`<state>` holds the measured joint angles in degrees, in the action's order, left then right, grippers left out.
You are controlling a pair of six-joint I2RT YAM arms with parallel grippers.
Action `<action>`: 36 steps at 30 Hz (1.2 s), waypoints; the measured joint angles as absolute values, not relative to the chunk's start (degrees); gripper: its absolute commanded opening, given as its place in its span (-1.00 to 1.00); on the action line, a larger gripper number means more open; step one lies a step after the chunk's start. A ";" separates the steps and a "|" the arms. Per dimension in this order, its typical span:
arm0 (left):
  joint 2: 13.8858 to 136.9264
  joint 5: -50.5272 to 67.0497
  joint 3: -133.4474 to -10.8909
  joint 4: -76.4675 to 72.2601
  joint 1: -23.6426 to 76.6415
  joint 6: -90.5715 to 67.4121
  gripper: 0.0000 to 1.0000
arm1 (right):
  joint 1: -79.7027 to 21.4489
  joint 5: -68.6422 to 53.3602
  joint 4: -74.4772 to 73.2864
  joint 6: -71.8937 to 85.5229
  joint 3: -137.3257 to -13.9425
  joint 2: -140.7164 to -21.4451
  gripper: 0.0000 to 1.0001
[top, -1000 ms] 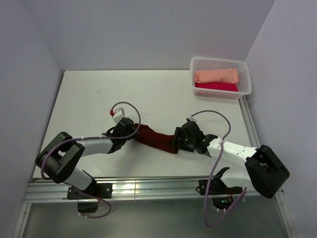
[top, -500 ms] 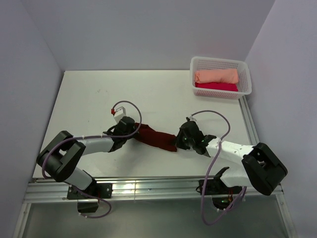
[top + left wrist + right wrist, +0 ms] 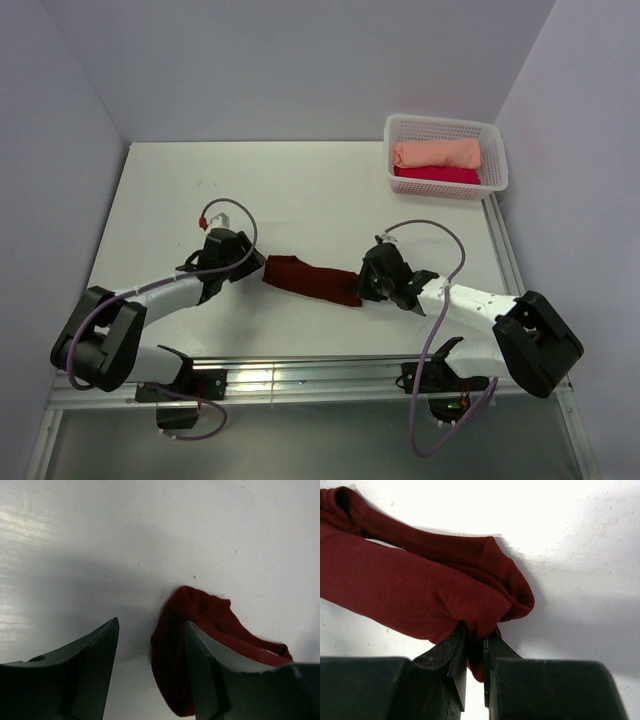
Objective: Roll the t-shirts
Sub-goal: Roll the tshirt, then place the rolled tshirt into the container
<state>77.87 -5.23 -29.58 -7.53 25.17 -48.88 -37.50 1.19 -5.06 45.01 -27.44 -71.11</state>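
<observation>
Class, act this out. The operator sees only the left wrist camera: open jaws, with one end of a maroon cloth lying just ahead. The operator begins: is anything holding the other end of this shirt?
Observer: Yes. On the right arm, the jaws are shut on the other end of the maroon t-shirt.
Operator: How does the shirt lie?
Observer: As one long rolled bundle on the table, between the two arms.
Operator: Are there other shirts?
Observer: Two rolled ones, a peach t-shirt and a crimson-pink t-shirt, sit in a white basket at the far right corner.
</observation>
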 measured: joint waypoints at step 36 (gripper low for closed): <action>71.59 29.82 -10.00 -34.30 8.82 -49.23 0.99 | -37.34 -1.52 -4.12 41.85 -29.61 -74.59 -1.00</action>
